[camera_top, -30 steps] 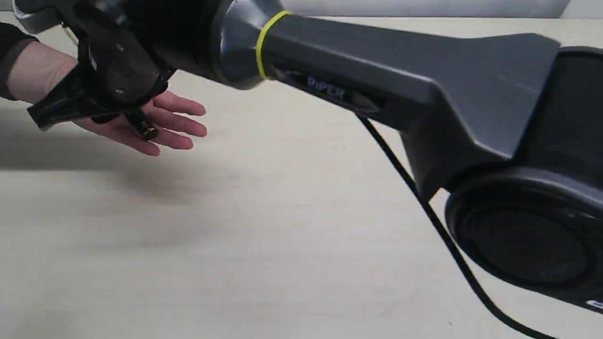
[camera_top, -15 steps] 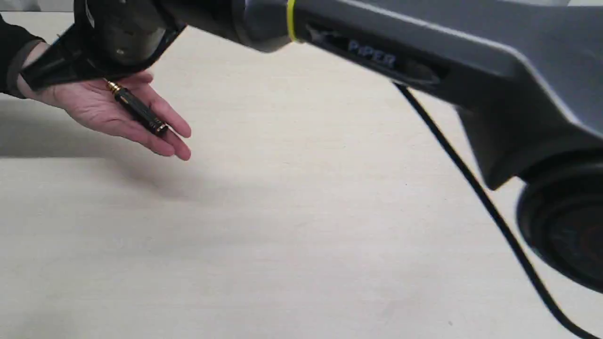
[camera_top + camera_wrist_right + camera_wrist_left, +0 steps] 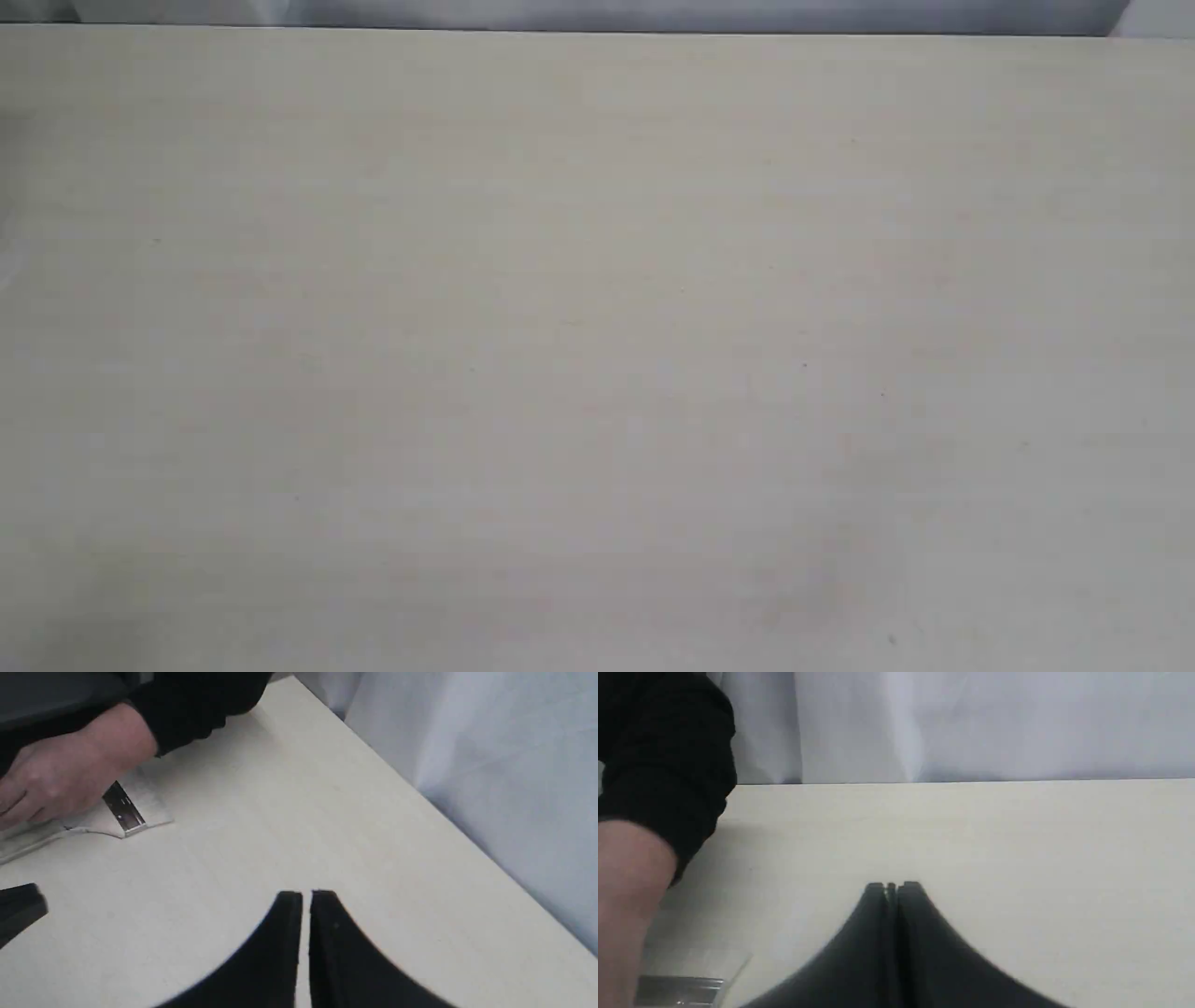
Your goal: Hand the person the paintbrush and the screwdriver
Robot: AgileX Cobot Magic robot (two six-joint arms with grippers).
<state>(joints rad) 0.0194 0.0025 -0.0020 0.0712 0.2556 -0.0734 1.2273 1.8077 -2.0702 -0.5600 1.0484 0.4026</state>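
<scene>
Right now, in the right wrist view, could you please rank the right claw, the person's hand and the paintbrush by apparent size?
1. right claw, though its nearness to the camera inflates it
2. person's hand
3. paintbrush, partly covered by the hand

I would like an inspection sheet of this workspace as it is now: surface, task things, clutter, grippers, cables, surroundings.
Surface: pale table, nothing on it in the exterior view.
Job's things: paintbrush lies flat on the table with the person's hand over it; screwdriver not seen.
Clutter: one dark tip at the edge of the right wrist view, unidentified.
Grippers: left gripper shut, empty; right gripper shut but for a thin slit, empty.
Cables: nothing seen.
Surroundings: pale grey curtain behind the table.
</scene>
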